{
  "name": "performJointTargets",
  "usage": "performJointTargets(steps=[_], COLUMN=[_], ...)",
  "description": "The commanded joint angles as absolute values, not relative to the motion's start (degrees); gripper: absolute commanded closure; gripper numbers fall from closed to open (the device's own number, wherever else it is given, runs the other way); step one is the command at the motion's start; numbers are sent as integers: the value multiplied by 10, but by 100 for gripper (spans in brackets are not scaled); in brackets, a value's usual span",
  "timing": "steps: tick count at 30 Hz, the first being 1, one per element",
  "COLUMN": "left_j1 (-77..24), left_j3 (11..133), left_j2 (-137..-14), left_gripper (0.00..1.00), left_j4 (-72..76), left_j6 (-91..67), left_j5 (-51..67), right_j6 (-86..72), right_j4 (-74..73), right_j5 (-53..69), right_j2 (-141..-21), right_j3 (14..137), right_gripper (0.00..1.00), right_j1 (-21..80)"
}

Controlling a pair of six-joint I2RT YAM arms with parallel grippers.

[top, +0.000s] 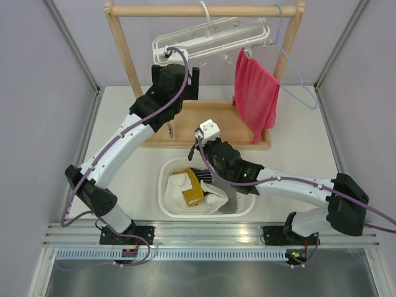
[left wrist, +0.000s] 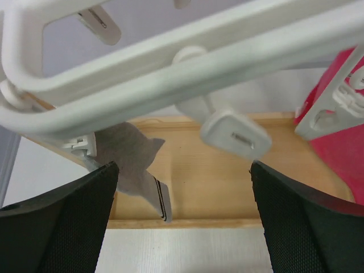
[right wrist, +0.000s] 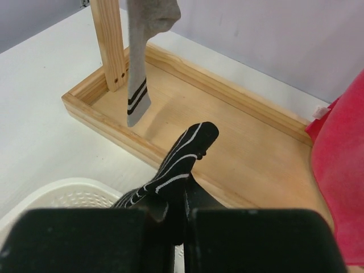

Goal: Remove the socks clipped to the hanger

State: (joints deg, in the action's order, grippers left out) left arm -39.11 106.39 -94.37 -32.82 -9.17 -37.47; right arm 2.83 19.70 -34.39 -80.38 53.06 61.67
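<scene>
**Fig. — Left gripper (left wrist: 183, 170) at the hanger (left wrist: 170, 74); right gripper (right wrist: 179, 213) carrying a sock above the basket (top: 166, 185).**
Risk, as I judge it: the grey sock (left wrist: 133, 159) hangs from one clip at the hanger's left end, so an off-line tug could swing the frame or drop it onto the wooden tray (right wrist: 227, 131) (not the basket). My left gripper gapes wide, touching nothing. My right is clamped tight on the striped sock (right wrist: 182, 153).

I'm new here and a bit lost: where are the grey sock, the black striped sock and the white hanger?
grey sock (right wrist: 138, 57): right wrist view, hanging leg.
black striped sock (right wrist: 181, 156): right wrist view, middle.
white hanger (left wrist: 142, 91): left wrist view, frame bar.
</scene>
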Motion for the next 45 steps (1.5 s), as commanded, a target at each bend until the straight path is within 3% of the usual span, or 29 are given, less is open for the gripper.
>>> performJointTargets(steps=[1, 15, 18, 25, 34, 37, 38, 39, 45], left_j1=[-393, -390, -372, -325, -244, -228, -223, -222, -204], left_j3=[1008, 783, 760, 671, 666, 665, 664, 663, 661], left_j2=[-860, -641, -627, -554, -565, -570, -570, -570, -577], left_gripper=[0, 0, 0, 0, 0, 0, 0, 0, 0], left_j4=[-314, -266, -258, -196, -197, -196, -196, -197, -196], left_j6=[-127, -78, -77, -90, -130, -137, -138, -137, -143], left_j5=[-303, -173, -200, -135, -70, -64, -67, -69, -58], right_j6=[8, -71, -105, -217, -283, -292, -297, -300, -299], right_j4=[168, -89, -113, -137, -154, -153, -153, -153, -154], right_j5=[-354, -268, -273, -278, -272, -279, -280, -283, -292], right_j2=[-750, -539, -526, -462, -443, -456, -463, -467, -460], right_j3=[510, 438, 408, 313, 274, 276, 277, 278, 290], right_gripper=[99, 99, 99, 99, 95, 55, 19, 2, 2], right_j1=[620, 623, 625, 633, 635, 635, 635, 635, 635])
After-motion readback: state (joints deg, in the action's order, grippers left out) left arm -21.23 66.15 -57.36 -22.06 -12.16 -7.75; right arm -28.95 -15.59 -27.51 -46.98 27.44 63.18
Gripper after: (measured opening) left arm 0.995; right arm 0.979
